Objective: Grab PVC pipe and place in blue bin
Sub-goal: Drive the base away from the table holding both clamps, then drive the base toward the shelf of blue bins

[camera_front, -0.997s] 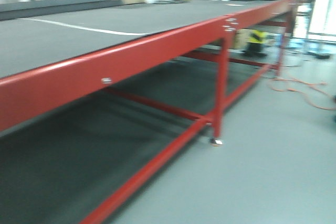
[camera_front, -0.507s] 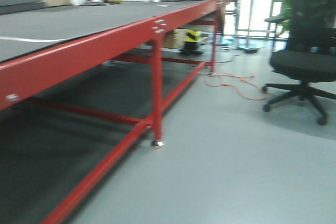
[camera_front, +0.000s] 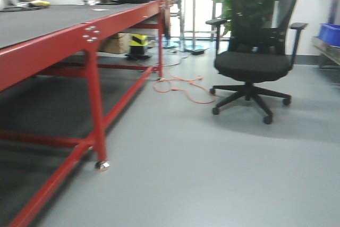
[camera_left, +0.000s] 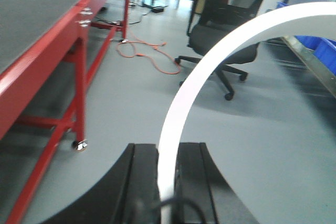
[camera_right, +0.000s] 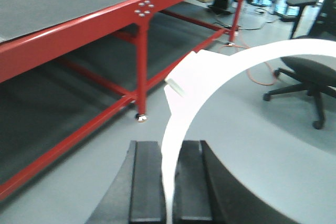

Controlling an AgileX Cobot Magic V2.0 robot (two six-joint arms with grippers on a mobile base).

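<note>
A white curved PVC pipe (camera_left: 210, 72) arcs up and to the right from between the black fingers of my left gripper (camera_left: 167, 148), which is shut on it. In the right wrist view the PVC pipe (camera_right: 210, 77) rises the same way out of my right gripper (camera_right: 170, 145), also shut on it. The pipe hangs above the grey floor. A blue bin (camera_front: 330, 33) shows on a metal shelf at the far right of the front view, and blue bins (camera_left: 320, 45) appear at the right edge of the left wrist view. Neither gripper shows in the front view.
A long red-framed table (camera_front: 53, 46) with a dark top runs along the left. A black office chair (camera_front: 255, 62) stands on the grey floor ahead, to the left of the shelf. An orange cable (camera_front: 183, 86) lies coiled between the table and the chair.
The front view has swung to the right: the red table slid towards the left, and the office chair and then the blue bin came into view.
</note>
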